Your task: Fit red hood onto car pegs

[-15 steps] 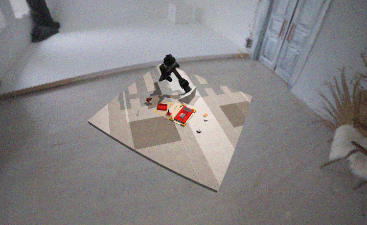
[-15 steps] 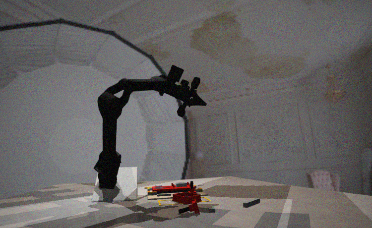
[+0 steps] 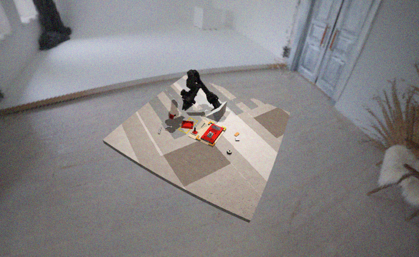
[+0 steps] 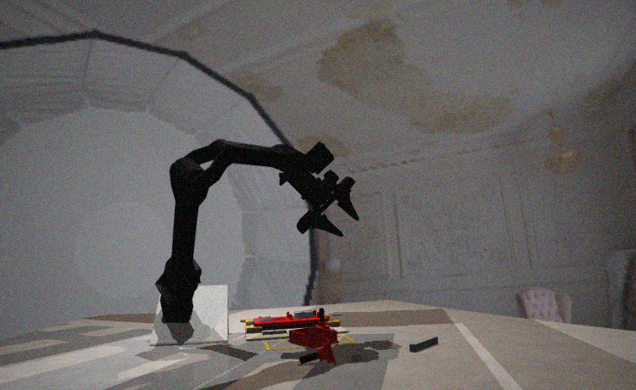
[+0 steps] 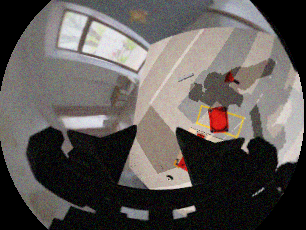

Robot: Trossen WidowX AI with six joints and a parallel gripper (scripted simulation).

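Observation:
The red hood point(image 3: 187, 124) point(image 4: 306, 337) point(image 5: 218, 119) lies on the table inside a yellow outline, with dark corner spots in the wrist view. The red chassis point(image 3: 217, 131) point(image 4: 275, 320) point(image 5: 183, 164) sits in the jig with yellow corners, beside the hood; its grey engine block point(image 3: 210, 134) point(image 4: 304, 314) is on the deck. The pegs are too small to make out clearly. My gripper point(image 3: 184, 109) point(image 4: 350, 227) point(image 5: 156, 128) is open and empty, high above the table and tilted. In the wrist view a finger partly hides the chassis.
A small red part with a black stem point(image 3: 194, 132) stands between hood and chassis. Another red part point(image 3: 172, 116) point(image 5: 230, 78) lies beyond the hood. A thin bar point(image 3: 159, 130) point(image 4: 423, 344) point(image 5: 186, 77), a wheel point(image 3: 229, 152) and an orange block point(image 3: 236, 134) lie around.

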